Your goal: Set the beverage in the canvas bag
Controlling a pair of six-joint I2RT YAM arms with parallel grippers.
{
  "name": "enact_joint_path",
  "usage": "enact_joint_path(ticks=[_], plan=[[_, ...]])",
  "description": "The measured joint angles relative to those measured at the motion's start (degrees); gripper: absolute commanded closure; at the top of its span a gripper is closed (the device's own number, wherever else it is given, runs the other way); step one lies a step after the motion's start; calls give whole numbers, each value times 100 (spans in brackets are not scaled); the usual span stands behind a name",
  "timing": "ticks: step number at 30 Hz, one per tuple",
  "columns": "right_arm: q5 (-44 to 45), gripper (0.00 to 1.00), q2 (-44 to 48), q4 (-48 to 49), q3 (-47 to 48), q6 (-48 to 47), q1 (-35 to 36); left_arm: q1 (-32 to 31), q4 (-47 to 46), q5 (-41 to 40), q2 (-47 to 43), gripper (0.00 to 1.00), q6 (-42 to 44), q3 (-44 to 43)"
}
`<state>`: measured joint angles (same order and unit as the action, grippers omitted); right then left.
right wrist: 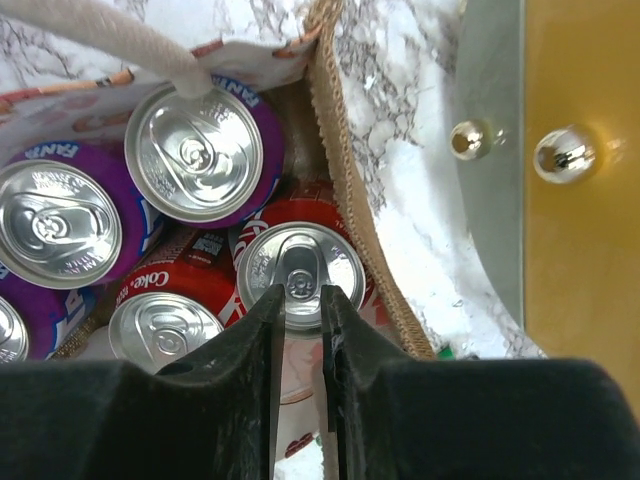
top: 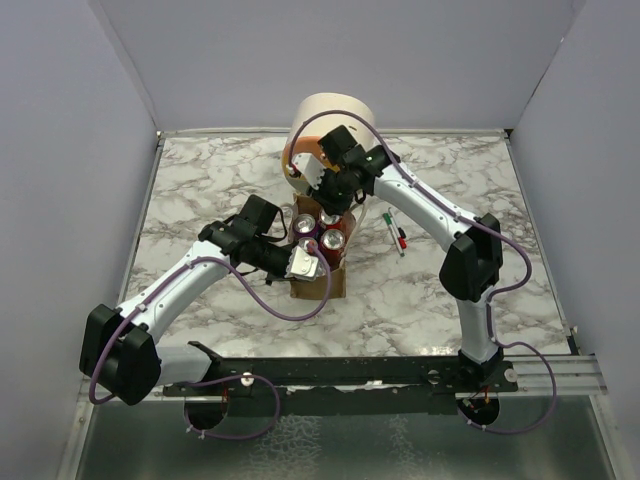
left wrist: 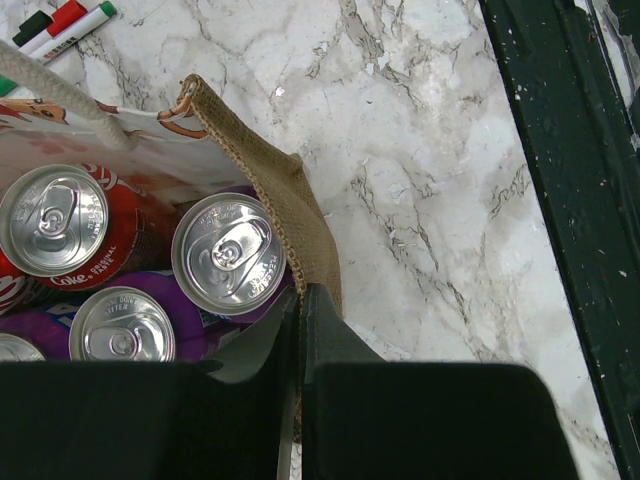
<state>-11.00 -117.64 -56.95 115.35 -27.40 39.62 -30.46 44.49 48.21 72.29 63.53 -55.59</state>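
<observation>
Fingers (right wrist: 262, 345) of the right gripper (right wrist: 297, 340) sat nearly pressed together right over the red can (right wrist: 300, 270), already standing inside the canvas bag (left wrist: 290, 215) on the marble tabletop (left wrist: 420, 180), though whether they pinched its tab could not be told. Over on the left gripper (left wrist: 300, 330), the fingers were clamped on the bag's soft burlap rim, propping the floppy wall. That can looked rigid, smooth and probably heavy if full, so a hold across its body or rim seemed safer than the tab.

Bright, even overhead light; soft shadows; glare glints off the can lids (right wrist: 195, 152); near fingers (left wrist: 330, 345) loom dark and blurred.
</observation>
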Motion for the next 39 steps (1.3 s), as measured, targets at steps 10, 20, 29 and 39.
enact_joint_path(ticks=[10, 20, 29, 39], plan=[[164, 84, -15, 24, -321, -96, 0, 0, 0, 0, 0, 100, 4, -2], [389, 84, -35, 297, -474, -96, 2, 0, -2, -2, 0, 100, 4, -2], [492, 74, -87, 280, -286, -85, 0, 0, -11, -4, -2, 100, -31, -4], [-192, 61, 144, 208, 0, 122, -68, -7, -94, -160, 15, 97, -610, -94]])
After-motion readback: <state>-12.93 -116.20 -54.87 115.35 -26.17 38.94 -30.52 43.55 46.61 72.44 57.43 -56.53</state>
